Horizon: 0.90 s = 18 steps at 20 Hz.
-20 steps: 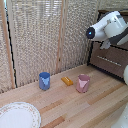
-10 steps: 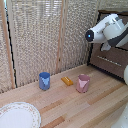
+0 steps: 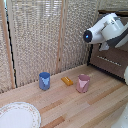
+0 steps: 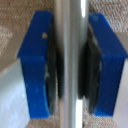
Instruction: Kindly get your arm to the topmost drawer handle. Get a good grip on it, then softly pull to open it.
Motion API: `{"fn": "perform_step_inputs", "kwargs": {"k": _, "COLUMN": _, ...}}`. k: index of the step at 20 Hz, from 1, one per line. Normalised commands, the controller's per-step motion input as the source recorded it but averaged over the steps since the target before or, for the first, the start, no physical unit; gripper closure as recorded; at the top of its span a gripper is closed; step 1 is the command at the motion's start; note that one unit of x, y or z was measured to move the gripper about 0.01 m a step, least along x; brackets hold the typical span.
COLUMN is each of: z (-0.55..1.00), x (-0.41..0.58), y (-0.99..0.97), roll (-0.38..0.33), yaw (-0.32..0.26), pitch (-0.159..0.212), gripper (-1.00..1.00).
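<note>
- The drawer handle (image 4: 70, 64) is a thin, straight bar of polished silver metal; in the wrist view it runs right through the frame, smooth and bright with a soft glare along its length.
- The gripper (image 4: 70, 70) is clamped on the drawer handle: its two blue fingers (image 4: 37, 65) sit on opposite sides of the bar, their dark inner pads pressed against the metal with no gap showing.
- In the exterior view the drawer (image 3: 112, 61) is a dark brown wooden front at that view's right edge, with the handle (image 3: 106, 58) hidden behind the arm; the faint pale line just below the arm is a lower drawer's handle.
- The arm (image 3: 106, 31), glossy white with a dark blue round joint cap, reaches in above the drawer; the gripper itself is hidden behind the arm's body there.
- Taking the drawer as landmark: a pink cup (image 3: 83, 83) stands on the wooden table (image 3: 75, 107) near its front, a small orange block (image 3: 67, 80) lies farther off, and a blue cup (image 3: 44, 80) farther still.
- A patterned plate (image 3: 17, 115) lies well apart from the drawer, at the near corner of the table.
- Against the frame half a second ago, the arm has shifted slightly left; the cups, block and plate all sit in the same places.
</note>
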Motion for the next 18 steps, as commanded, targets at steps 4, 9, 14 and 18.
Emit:
{"fn": "perform_step_inputs", "kwargs": {"k": 4, "z": -0.15, "x": 0.347, "y": 0.88, "roll": 0.017, "yaw": -0.071, "pitch": 0.008, "gripper": 1.0}}
{"fn": "perform_step_inputs", "kwargs": {"k": 9, "z": -0.11, "x": 0.147, "y": 0.69, "roll": 0.0, "yaw": -0.179, "pitch": 0.006, "gripper": 1.0}}
{"fn": "perform_step_inputs", "kwargs": {"k": 14, "z": -0.03, "x": 0.257, "y": 0.33, "roll": 0.002, "yaw": -0.082, "pitch": 0.019, "gripper": 1.0}}
{"fn": "perform_step_inputs", "kwargs": {"k": 18, "z": 0.02, "x": 0.06, "y": 0.16, "roll": -0.013, "yaw": -0.006, "pitch": 0.016, "gripper": -1.0}}
